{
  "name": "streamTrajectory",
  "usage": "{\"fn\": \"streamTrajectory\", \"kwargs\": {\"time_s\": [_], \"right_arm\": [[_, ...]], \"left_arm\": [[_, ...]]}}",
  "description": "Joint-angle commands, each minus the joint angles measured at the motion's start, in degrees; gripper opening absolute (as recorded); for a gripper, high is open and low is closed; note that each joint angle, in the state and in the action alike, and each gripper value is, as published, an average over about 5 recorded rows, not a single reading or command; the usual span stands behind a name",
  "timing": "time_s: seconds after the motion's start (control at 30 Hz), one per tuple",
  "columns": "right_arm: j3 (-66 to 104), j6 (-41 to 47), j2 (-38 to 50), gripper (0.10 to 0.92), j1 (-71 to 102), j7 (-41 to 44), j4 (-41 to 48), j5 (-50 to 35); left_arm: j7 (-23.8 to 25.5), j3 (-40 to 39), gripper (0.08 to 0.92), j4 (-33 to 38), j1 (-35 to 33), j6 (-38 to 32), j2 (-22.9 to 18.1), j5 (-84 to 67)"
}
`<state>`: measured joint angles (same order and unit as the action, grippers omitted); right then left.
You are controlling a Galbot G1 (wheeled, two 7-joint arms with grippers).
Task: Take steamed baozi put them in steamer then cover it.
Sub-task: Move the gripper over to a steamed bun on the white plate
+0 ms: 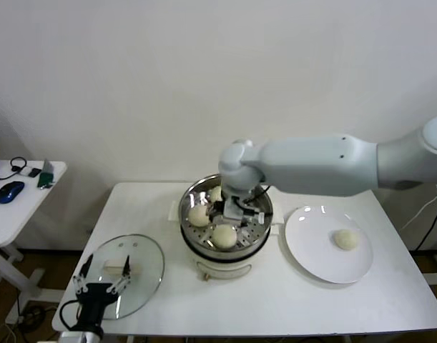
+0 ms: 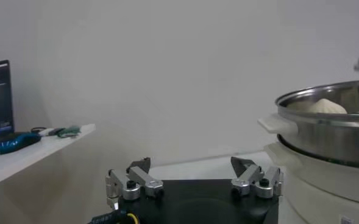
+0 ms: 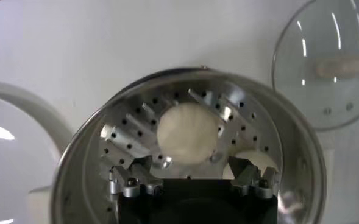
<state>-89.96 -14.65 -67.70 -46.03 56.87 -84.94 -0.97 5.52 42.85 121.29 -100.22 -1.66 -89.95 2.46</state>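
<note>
The right gripper (image 1: 236, 209) hangs inside the steamer (image 1: 259, 194), fingers spread around nothing, just above a bun (image 3: 188, 133) lying free on the perforated floor. Three buns show in the steamer; a fourth (image 1: 346, 239) waits on the plate (image 1: 311, 261) right of the steamer. The lid (image 1: 143, 275) lies flat on the tabletop (image 1: 275, 307) left of the steamer, with the left gripper (image 1: 102, 281), also spread, hovering at its near edge.

Risks, as I judge them: lifting out crooked could clip a bun or the steamer rim and shift the pot; the glass lid could slip if gripped off its handle.

No brand or writing is readable.
</note>
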Motion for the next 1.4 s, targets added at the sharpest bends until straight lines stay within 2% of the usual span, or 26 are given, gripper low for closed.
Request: {"fn": "streamTrajectory", "kwargs": {"time_s": [0.03, 0.17, 0.3, 0.43, 0.57, 0.83, 1.4], "right_arm": [[-8.1, -3.4, 12.4, 0.823, -15.6, 8.4, 11.0, -14.2], [-17.4, 0.0, 19.8, 0.823, -17.6, 9.4, 16.0, -17.1], [-24.1, 6.4, 27.9, 0.823, -15.1, 6.8, 16.7, -17.6], [-21.0, 13.3, 34.7, 0.823, -6.2, 4.6, 16.4, -18.2], [-11.9, 17.1, 37.9, 0.823, 5.2, 3.3, 17.5, -16.1], [4.3, 17.8, 34.9, 0.823, 22.3, 1.3, 24.2, -8.9], [18.0, 16.2, 24.1, 0.823, 35.5, 0.5, 37.0, -5.8]], "left_arm": [[0.1, -0.1, 0.823, 0.2, 0.1, 0.1, 0.4, 0.1], [0.1, -0.1, 0.823, 0.2, 0.1, 0.0, 0.8, 0.0], [0.1, 0.0, 0.823, -0.2, 0.4, 0.0, 1.0, -0.2], [0.2, -0.2, 0.823, -0.6, 0.9, 0.2, 0.9, 0.0], [0.4, -0.4, 0.823, -1.1, 1.3, 0.3, 0.7, 0.3], [0.4, -0.4, 0.823, -1.6, 1.0, 0.2, 0.4, 0.8], [0.6, -0.3, 0.823, -1.9, 0.4, 0.2, -0.5, 1.8]]}}
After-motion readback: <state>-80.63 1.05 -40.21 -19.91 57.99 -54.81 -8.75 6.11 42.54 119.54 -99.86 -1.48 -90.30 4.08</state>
